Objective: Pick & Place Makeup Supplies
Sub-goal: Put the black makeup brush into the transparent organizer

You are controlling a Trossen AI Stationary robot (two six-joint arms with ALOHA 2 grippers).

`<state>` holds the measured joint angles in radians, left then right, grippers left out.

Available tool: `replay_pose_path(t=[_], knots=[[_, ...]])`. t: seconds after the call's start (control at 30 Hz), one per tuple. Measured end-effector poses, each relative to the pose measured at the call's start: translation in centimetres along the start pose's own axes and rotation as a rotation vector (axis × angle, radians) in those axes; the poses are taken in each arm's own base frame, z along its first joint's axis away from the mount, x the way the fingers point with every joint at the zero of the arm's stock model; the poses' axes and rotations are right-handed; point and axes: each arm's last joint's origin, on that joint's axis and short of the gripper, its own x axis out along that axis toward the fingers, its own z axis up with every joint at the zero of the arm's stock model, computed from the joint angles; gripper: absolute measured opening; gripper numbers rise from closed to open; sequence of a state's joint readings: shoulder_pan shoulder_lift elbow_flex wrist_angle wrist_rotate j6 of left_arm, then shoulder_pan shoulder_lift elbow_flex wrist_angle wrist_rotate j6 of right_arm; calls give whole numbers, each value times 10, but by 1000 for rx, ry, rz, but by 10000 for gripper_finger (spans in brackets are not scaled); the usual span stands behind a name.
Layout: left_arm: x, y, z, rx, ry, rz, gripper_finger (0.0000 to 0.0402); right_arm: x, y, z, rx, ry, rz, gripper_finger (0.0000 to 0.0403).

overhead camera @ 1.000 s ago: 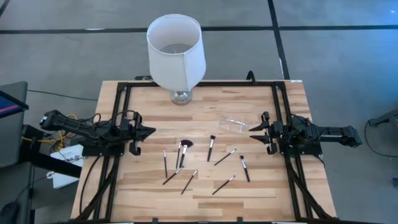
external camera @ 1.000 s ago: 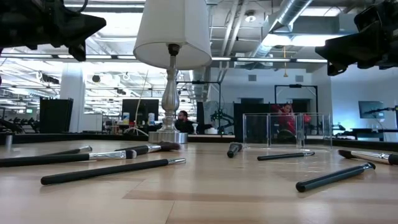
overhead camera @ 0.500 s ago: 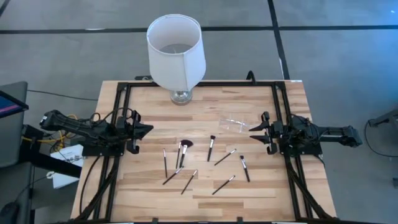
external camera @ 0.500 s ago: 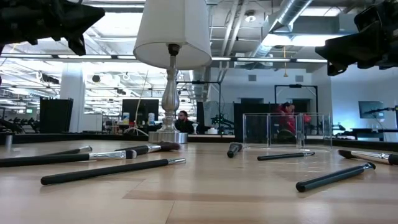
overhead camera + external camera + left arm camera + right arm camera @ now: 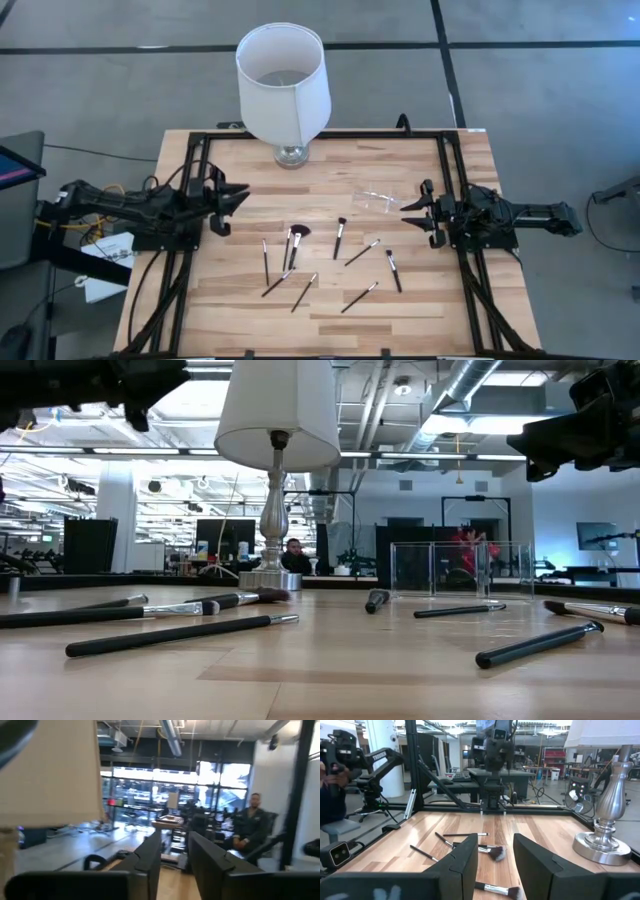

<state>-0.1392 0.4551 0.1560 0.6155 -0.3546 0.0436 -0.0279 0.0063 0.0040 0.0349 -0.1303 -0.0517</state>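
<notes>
All the brushes (image 5: 300, 262) lie loose on the table (image 5: 330, 170), scattered across its middle and near half, none lifted and none in the clear holder (image 5: 378, 200), so by my judgement the task has barely begun and every brush is left to move. They point many ways. The fluffy brush (image 5: 293, 243) lies with its long axis nearly up and down the table, head toward the lamp (image 5: 283, 85); the brush (image 5: 340, 236) beside it lies much the same, tip toward the far edge. Others lie on diagonals: one (image 5: 363, 251) slants toward the holder, and one (image 5: 394, 270) on the right side slants the opposite way. In the low view the long handles lie flat and mostly crosswise. The holder stands apart from the brushes, toward the right side. The left gripper (image 5: 238, 194) hangs raised over the table's left side, its fingers (image 5: 150, 862) parted by a narrow gap and holding nothing. The right gripper (image 5: 408, 208) hangs at the right side near the holder, fingers (image 5: 465, 862) likewise narrowly apart and empty.
</notes>
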Motion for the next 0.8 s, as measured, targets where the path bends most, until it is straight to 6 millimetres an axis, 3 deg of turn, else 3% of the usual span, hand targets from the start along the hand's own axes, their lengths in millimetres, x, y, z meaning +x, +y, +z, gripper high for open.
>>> replay_pose_path(t=[0.27, 0.8], knots=[[14, 3, 5, 60, 27, 50, 129, 0, 0, 0, 0, -1, 0, 117], [19, 3, -4, 79, 87, 77, 127, 0, 0, 0, 0, 0, 0, 117]])
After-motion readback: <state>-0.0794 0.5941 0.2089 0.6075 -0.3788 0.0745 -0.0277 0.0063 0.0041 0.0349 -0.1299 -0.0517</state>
